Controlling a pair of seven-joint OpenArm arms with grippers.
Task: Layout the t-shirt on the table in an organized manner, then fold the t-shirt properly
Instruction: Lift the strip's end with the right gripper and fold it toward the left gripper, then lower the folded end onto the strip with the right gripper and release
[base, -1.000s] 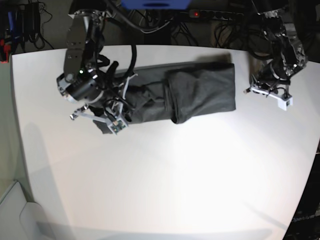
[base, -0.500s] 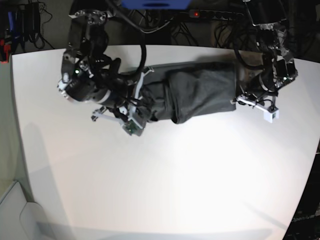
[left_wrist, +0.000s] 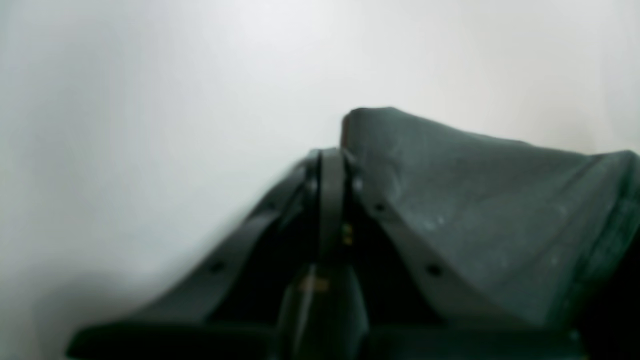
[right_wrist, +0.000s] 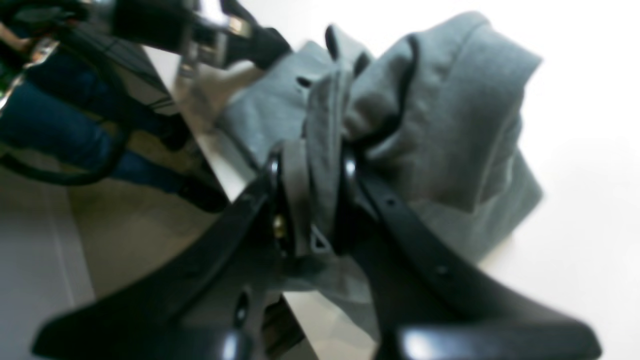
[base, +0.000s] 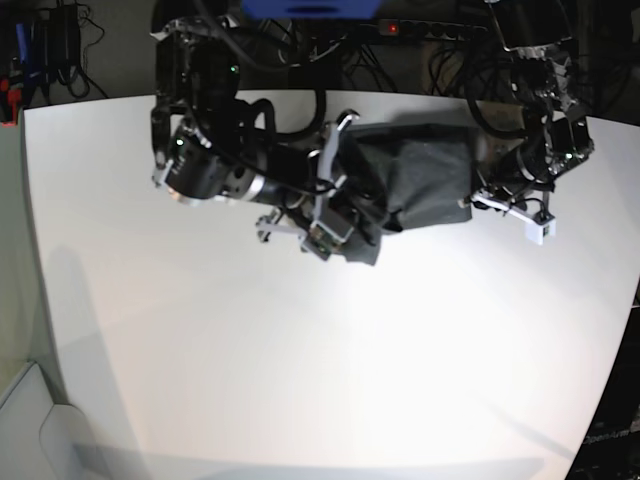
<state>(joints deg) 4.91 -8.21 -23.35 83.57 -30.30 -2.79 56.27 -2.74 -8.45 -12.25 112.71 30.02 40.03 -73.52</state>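
Base view: bare near stretch of the table (base: 300, 380), t-shirt (base: 415, 185) sits toward the far edge, bunched into a shorter dark block. Right gripper (base: 335, 222) is at the shirt's near-left corner, clamped on a wad of cloth; a second ago it was out at the shirt's far-left end, so it has dragged that end across and over the middle. Shirt is now about half as long as before, doubled on itself. Left gripper (base: 478, 198) has moved in from off to the shirt's right and now hovers at the right edge, jaws shut; no cloth visibly between them.

Right wrist view: right gripper (right_wrist: 312, 200) pinches a thick fold of t-shirt (right_wrist: 450, 115) between its fingers (right_wrist: 380, 210), cloth lifted and rumpled.

Left wrist view: left gripper (left_wrist: 330, 170) closed tight, t-shirt (left_wrist: 475, 210) edge just beside it on the table (left_wrist: 150, 100), looks like hovering rather than gripping.

Judgement: crosswise fold under way, left arm hovers while right carries; top layer is lumpy, will likely need smoothing after release
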